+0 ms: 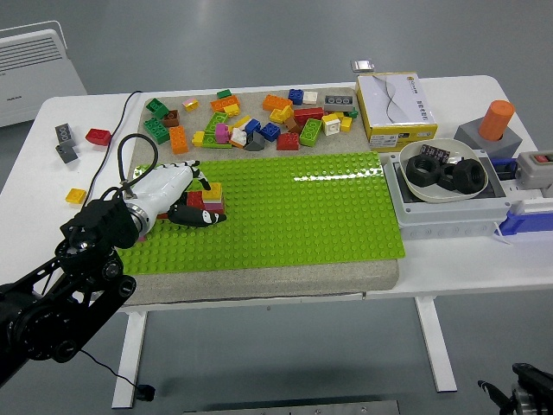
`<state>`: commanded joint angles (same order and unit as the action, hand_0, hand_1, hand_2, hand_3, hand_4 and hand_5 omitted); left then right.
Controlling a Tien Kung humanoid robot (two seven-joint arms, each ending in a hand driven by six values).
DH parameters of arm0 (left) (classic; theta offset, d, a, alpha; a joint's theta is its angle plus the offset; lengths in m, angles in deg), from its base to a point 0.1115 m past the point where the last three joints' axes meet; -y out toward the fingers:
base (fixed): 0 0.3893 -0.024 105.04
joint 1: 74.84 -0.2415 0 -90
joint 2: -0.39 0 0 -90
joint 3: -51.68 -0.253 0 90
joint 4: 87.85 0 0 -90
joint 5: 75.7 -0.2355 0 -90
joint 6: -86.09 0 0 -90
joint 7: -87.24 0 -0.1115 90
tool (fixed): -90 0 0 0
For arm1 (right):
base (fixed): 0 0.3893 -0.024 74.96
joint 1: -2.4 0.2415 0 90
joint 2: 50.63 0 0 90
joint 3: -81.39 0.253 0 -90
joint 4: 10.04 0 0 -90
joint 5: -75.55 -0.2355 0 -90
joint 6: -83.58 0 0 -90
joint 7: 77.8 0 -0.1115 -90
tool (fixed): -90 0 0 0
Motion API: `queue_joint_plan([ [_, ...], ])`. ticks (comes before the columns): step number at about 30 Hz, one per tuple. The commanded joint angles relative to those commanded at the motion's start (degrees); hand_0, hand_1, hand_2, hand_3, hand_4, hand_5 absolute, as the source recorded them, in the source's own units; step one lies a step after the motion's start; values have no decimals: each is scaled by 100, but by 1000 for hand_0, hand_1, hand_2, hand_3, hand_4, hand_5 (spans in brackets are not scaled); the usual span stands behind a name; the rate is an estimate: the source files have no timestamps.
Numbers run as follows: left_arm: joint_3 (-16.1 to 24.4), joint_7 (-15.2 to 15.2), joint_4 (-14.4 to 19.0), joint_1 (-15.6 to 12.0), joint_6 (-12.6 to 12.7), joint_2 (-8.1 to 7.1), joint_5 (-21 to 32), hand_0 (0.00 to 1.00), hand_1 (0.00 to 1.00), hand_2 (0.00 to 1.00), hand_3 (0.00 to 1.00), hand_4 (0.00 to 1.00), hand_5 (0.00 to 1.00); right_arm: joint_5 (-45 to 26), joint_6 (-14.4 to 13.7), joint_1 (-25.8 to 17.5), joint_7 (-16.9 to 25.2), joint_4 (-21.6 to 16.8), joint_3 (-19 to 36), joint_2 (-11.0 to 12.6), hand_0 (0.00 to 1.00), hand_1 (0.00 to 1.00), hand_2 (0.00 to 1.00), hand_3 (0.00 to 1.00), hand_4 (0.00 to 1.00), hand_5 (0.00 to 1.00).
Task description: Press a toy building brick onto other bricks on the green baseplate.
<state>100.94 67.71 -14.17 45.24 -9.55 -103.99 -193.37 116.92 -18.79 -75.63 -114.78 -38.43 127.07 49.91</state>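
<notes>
Left hand, white-shelled with black fingertips, lies low over the left end of the green baseplate, its fingers stretched flat and pointing right across a small stack of bricks; whether they grip a brick or only press on the stack I cannot tell. That stack shows a yellow brick on top with pink and red ones beneath, seated on the studs near the plate's left edge. A black jointed arm rises from the lower left corner to the hand, a black cable looping over the wrist.

On the bare white table to the far left lie a grey brick, a red brick and, nearer, a yellow brick. The studded baseplate rests on a grey mat. Along the mat's far edge sits a loose pile of bricks in green, orange, yellow, blue, red and white.

Right of the pile stands a yellow and white cardboard box, with a small metal clip-like object beyond it. Just right of the plate, a grey plastic tray holds a white bowl, and in the bowl lie black ring-shaped parts. Farther right are an orange cylinder on a grey block, a grey switch box with a red button, and a blue piece.
</notes>
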Motion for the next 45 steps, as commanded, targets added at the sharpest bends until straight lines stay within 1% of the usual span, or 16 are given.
queue_joint_plan([
  [13,-71,-20,-264,54,1,82,64,998,992,986,655,945,515,-15,-1,8,0,0,-12,-2,595,585,640,797,975,998],
  [23,-93,-43,-306,38,-25,92,87,998,990,983,648,938,495,-34,-5,1,0,3,-25,-3,596,584,640,796,974,998],
  [28,-58,-31,-267,19,-12,84,83,998,987,979,647,936,488,-41,-4,-5,0,5,-27,-6,597,585,641,796,974,998],
  [32,85,20,-83,-5,132,27,208,998,987,979,647,936,488,-47,-2,-8,0,10,-29,-8,597,585,641,796,974,998],
  [33,133,21,-3,-3,162,-10,308,992,972,960,634,931,472,-46,-1,-9,0,11,-28,-9,597,584,641,796,973,998],
  [38,305,-6,441,-26,103,-228,877,992,972,960,634,931,472,-35,5,-15,0,15,-21,-8,597,584,641,796,973,998],
  [39,364,-6,546,-55,89,-269,1018,985,970,955,693,983,561,-43,4,-18,0,17,-26,-7,597,584,641,796,973,998],
  [42,519,48,805,-126,123,-353,1407,985,970,955,693,983,561,-44,9,-25,0,23,-26,-7,597,584,641,796,973,998],
  [44,667,223,980,-192,264,-418,1700,985,970,955,693,983,561,-9,23,-26,0,27,-4,-9,597,584,641,796,973,998],
  [45,743,331,1043,-231,340,-452,1850,958,937,932,697,998,604,10,31,-27,0,29,8,-10,596,584,641,797,973,998],
])
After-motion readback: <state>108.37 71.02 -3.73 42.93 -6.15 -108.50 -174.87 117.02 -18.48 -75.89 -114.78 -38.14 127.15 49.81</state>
